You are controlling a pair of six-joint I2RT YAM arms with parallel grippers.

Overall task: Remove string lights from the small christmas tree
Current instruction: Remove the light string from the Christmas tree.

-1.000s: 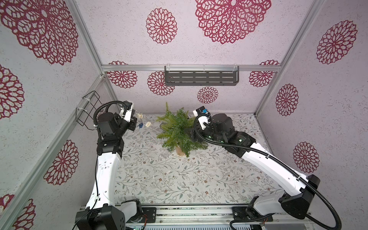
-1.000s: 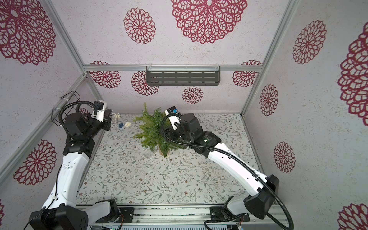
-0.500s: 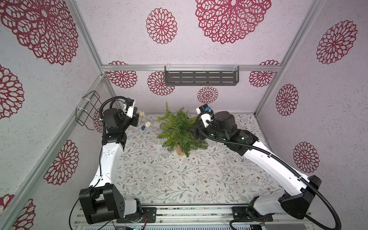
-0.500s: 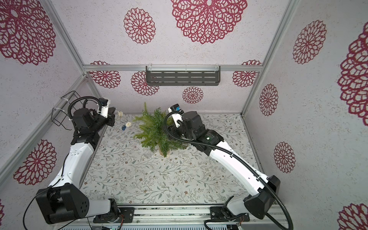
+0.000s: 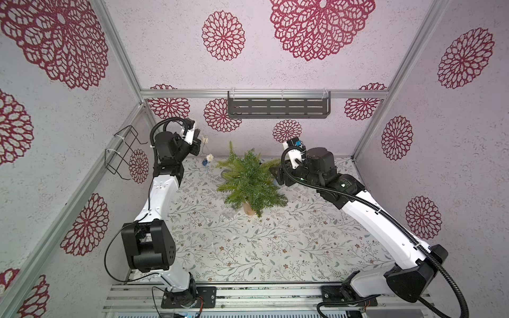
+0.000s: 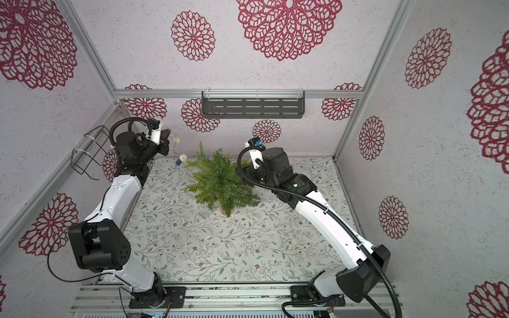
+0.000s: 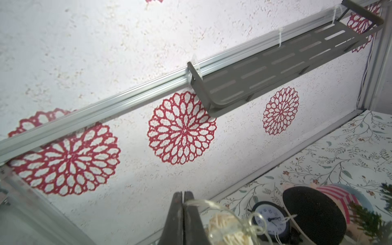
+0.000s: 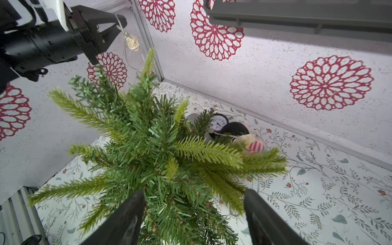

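In both top views the small christmas tree [image 5: 249, 179] stands upright on the desk [image 5: 248, 247], a little toward 12 o'clock from the middle. The left fingers [image 5: 198, 140] are raised at the tree's 10 o'clock, near the back wall, pressed together on the thin wire of the string lights [image 5: 204, 140]. One cream ball [image 6: 176, 140] hangs just beside their tips. From there the wire drops to a second cream ball [image 5: 210, 157] and a blue ball [image 5: 205, 163], low at the tree's 10 o'clock and apart from the branches. The right fingers [image 5: 276, 176] are at the tree's 3 o'clock, in among the outer branches.

In the left wrist view the left fingers [image 7: 180, 214] lie flat against each other with the clear wire pinched at the tips, the cream ball dangling just beside them. Beyond, a small clock [image 7: 269, 220] and a black round object [image 7: 314, 214] sit on the desk, and a grey shelf [image 7: 275, 63] hangs on the back wall.

In the right wrist view the right fingers stand wide apart with lower branches of the tree [image 8: 159, 148] between them, clamped on nothing. Beyond the treetop the cream ball [image 8: 132, 42] hangs clear of the needles.
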